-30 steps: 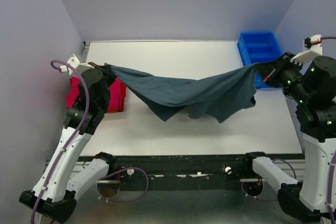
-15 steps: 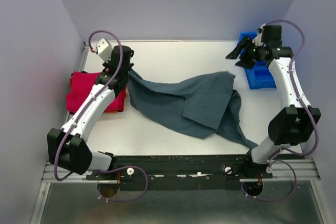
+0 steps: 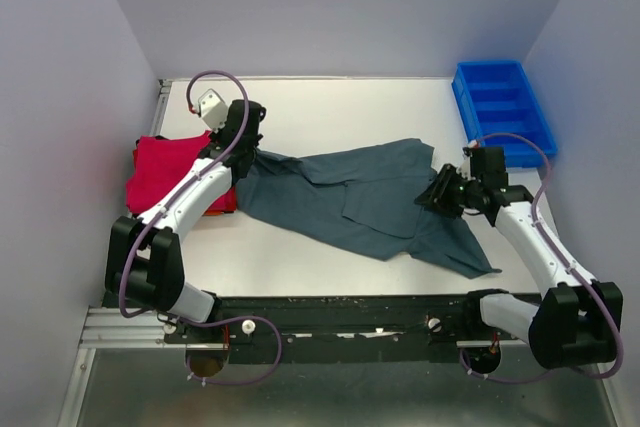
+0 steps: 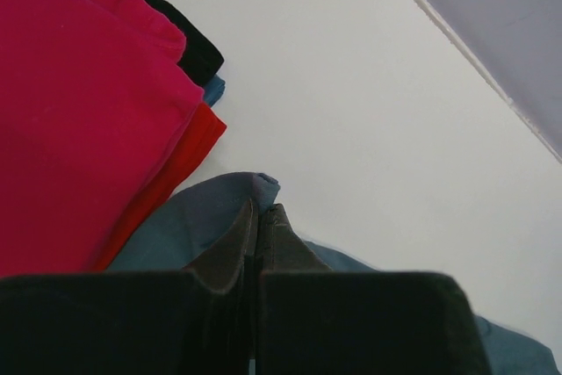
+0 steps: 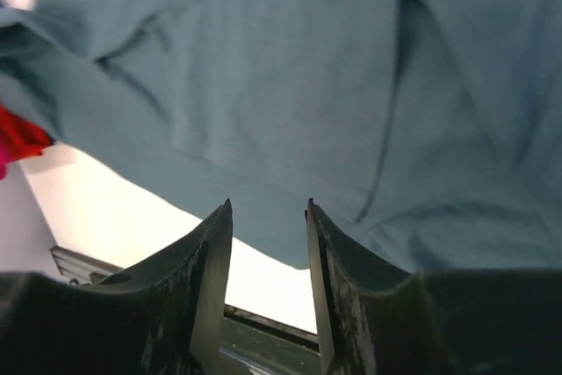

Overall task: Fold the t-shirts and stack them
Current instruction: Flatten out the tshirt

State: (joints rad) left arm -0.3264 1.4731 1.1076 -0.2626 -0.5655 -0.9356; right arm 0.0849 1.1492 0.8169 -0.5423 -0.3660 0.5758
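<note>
A dark slate grey-teal t-shirt (image 3: 360,197) lies spread and rumpled across the middle of the table. My left gripper (image 3: 243,147) is shut on its left corner, where a fold of cloth (image 4: 255,189) shows pinched at the closed fingertips of my left gripper (image 4: 262,210). Folded red and pink-red t-shirts (image 3: 165,172) are stacked at the table's left edge and fill the left side of the left wrist view (image 4: 79,120). My right gripper (image 3: 432,197) hovers low over the shirt's right part (image 5: 290,85); in the right wrist view my right gripper (image 5: 269,206) is open with nothing between its fingers.
A blue plastic bin (image 3: 500,107) stands at the back right corner. The table's front edge, with a dark rail (image 3: 340,312), runs below the shirt. A black layer (image 4: 132,6) and a blue one show under the red stack.
The right gripper let go of the shirt's right end and swung from near the bin down to the shirt's right part. The shirt, earlier stretched in the air, now lies on the table.
</note>
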